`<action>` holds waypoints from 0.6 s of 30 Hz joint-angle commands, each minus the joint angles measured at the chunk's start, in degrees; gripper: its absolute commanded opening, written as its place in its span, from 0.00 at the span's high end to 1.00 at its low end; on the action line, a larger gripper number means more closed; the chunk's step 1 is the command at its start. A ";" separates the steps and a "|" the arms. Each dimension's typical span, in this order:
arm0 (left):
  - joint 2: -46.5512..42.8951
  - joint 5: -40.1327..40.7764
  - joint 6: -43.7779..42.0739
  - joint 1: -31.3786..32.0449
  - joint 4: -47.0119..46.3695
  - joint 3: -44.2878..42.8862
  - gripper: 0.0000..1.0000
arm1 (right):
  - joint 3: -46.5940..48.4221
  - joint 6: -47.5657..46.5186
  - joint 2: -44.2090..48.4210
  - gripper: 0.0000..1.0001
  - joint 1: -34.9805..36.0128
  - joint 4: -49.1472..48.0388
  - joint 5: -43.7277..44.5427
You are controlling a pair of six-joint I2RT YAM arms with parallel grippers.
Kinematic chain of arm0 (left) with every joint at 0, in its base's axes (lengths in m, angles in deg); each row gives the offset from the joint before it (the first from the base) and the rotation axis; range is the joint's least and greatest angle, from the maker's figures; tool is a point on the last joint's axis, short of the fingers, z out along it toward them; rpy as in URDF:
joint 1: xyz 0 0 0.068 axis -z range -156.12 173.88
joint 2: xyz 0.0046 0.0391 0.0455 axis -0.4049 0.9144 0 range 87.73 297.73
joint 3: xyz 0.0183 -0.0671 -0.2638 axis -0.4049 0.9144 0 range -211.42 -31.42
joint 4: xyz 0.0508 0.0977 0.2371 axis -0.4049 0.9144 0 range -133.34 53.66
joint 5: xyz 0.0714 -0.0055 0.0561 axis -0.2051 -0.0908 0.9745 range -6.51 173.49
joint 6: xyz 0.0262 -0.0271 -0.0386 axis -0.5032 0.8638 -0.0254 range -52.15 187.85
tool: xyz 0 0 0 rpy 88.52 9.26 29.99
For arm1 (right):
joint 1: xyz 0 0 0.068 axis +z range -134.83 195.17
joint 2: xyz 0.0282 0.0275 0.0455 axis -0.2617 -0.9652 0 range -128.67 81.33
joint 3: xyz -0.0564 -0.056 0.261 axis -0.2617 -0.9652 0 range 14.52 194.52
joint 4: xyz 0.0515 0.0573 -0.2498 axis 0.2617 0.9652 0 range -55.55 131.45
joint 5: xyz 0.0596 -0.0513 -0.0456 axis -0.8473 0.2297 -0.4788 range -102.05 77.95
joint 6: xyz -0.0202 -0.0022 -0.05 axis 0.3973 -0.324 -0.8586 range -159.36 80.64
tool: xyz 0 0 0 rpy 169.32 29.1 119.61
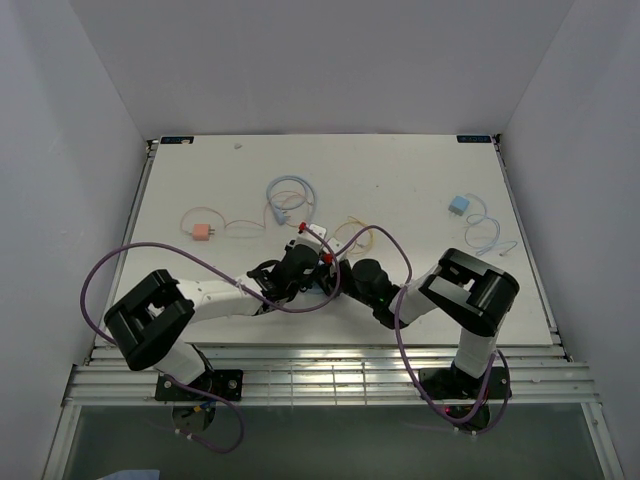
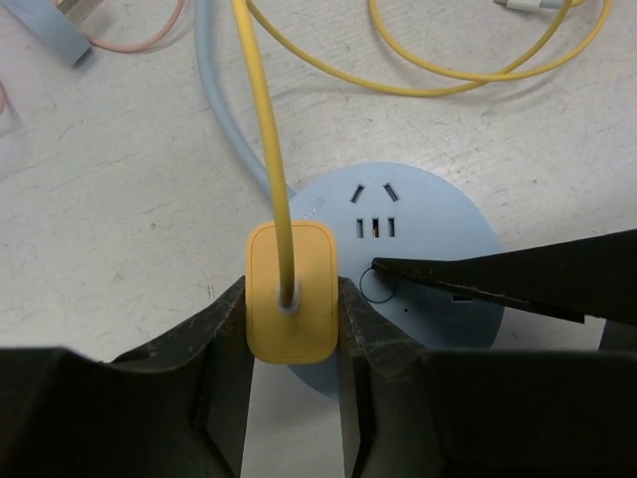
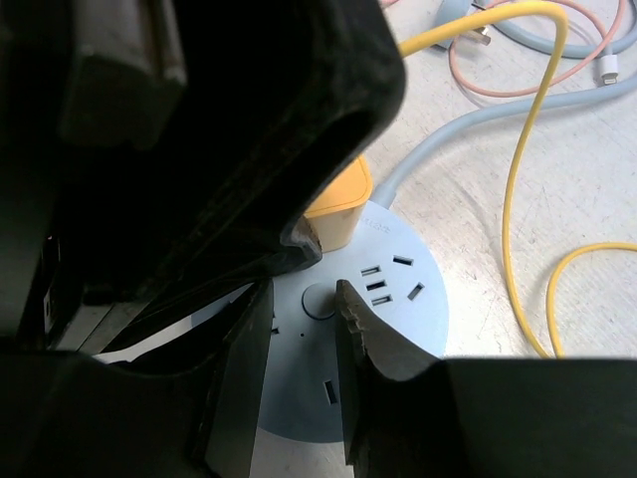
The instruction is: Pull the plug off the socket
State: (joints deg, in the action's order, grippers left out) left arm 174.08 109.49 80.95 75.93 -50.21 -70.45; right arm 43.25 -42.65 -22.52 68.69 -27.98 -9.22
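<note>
Ready to pull the plug [image 2: 291, 309]
My left jaws squeeze the yellow plug, which sits on the blue socket [image 2: 428, 214] on the table [image 2: 119, 199]. My right jaws, a little open, press on the socket. Next, I think, pull straight up.

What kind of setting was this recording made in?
Probably a lab robot cell: plain white walls boxing in a white table, with loose chargers, a yellow plug and a blue socket as props.
</note>
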 commanded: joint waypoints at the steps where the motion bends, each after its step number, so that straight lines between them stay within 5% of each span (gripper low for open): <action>1: -2.24 -1.92 -5.29 5.34 -1.83 1.06 1.00 | -2.98 -0.76 -7.86 0.65 -0.08 26.66 2.19; 10: -1.88 -4.46 10.26 0.70 -0.07 2.72 1.00 | -2.89 -0.67 -8.29 0.66 -0.08 26.92 -0.72; 18: -14.53 -21.16 10.90 -8.55 -7.36 10.46 1.00 | -1.93 -0.84 -9.52 0.67 -0.08 27.54 -2.21</action>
State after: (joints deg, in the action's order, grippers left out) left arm 165.18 98.63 90.72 67.80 -54.10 -61.58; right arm 45.28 -41.78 -24.97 68.88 -28.73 -12.91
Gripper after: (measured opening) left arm 0.426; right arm 0.331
